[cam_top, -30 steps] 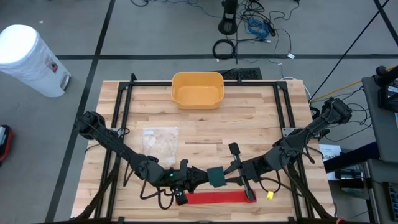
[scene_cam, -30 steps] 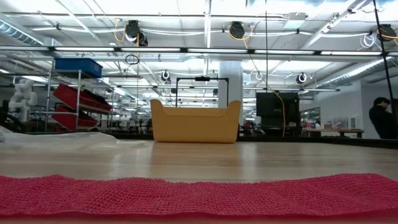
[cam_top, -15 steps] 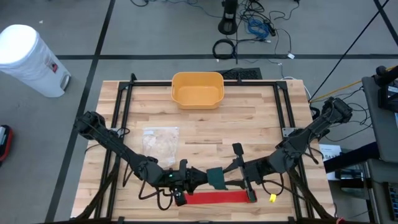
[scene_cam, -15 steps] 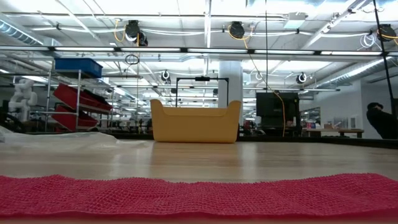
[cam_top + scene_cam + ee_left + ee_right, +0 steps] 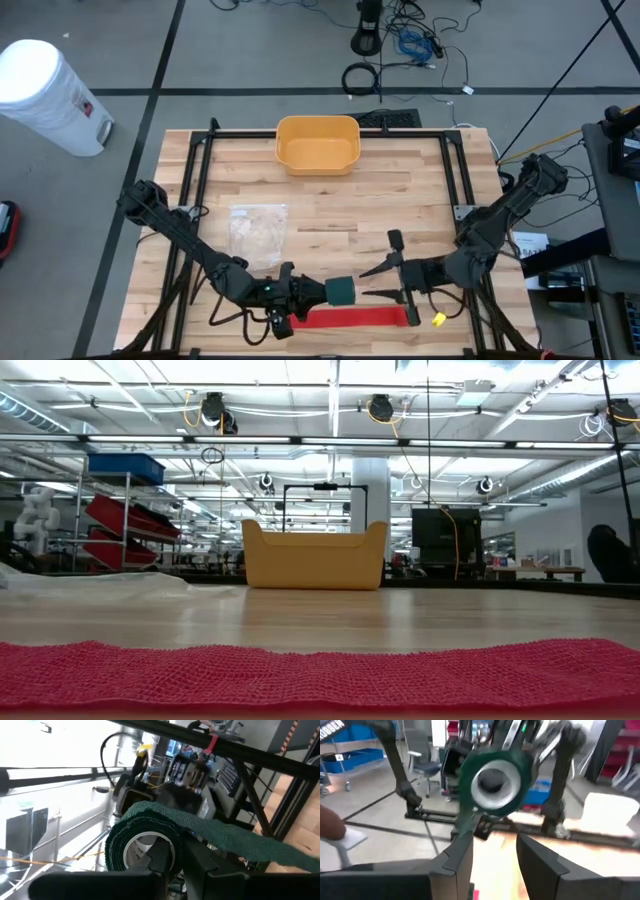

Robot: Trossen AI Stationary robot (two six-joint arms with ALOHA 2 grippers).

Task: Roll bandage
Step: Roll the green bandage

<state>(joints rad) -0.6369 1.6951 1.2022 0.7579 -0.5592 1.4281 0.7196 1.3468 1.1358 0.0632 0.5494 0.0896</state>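
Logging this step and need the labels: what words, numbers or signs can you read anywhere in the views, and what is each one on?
"4": small tag on the blue shelving in the right wrist view.
White bin beside the table: it carries a red and dark label, too small to read.
Green bandage roll, red bandage, yellow tub: no text visible.

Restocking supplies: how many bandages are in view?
2: a dark green bandage roll in the left gripper, and a flat red mesh bandage strip at the table's near edge.
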